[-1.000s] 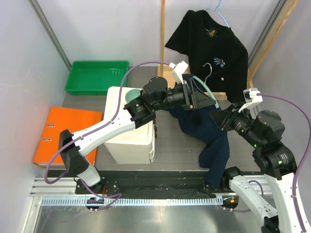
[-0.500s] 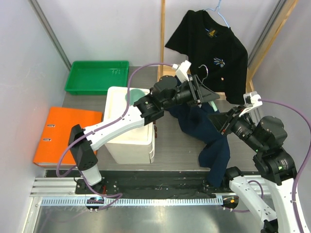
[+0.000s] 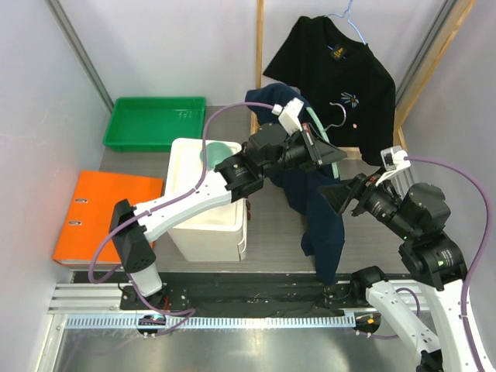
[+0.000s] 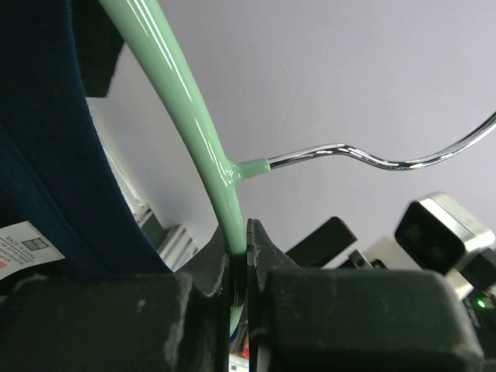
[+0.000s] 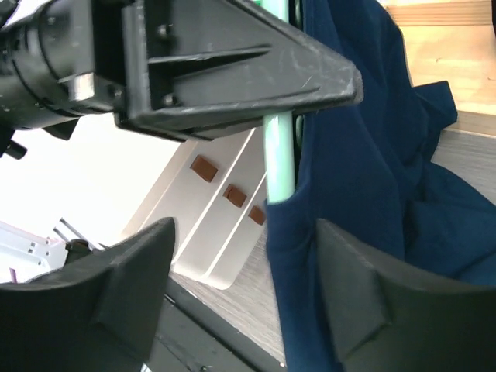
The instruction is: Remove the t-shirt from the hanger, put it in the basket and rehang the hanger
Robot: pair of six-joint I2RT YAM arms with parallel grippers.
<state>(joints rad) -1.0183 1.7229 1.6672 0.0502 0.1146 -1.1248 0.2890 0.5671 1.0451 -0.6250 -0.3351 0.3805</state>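
Observation:
A navy t-shirt point(image 3: 322, 221) hangs from a mint-green hanger point(image 3: 316, 128) with a chrome hook point(image 3: 335, 116), lifted above the table. My left gripper point(image 3: 324, 151) is shut on the hanger's green arm just below the hook. In the left wrist view the hanger point(image 4: 198, 132) runs down into the closed jaws of the left gripper point(image 4: 246, 232), with navy t-shirt cloth point(image 4: 54, 194) at the left. My right gripper point(image 3: 341, 195) is open beside the shirt. In the right wrist view, the right gripper point(image 5: 244, 232) straddles the hanger's end point(image 5: 277, 155) and the t-shirt's edge point(image 5: 364, 194), gripping nothing.
A white box point(image 3: 205, 205) stands left of the shirt, with a green tray point(image 3: 155, 122) behind it and an orange binder point(image 3: 105, 217) at far left. A black t-shirt point(image 3: 341, 70) hangs on a blue hanger from the wooden rack at the back right.
My left gripper has closed on the hanger. My right gripper has opened and sits a little lower and further left.

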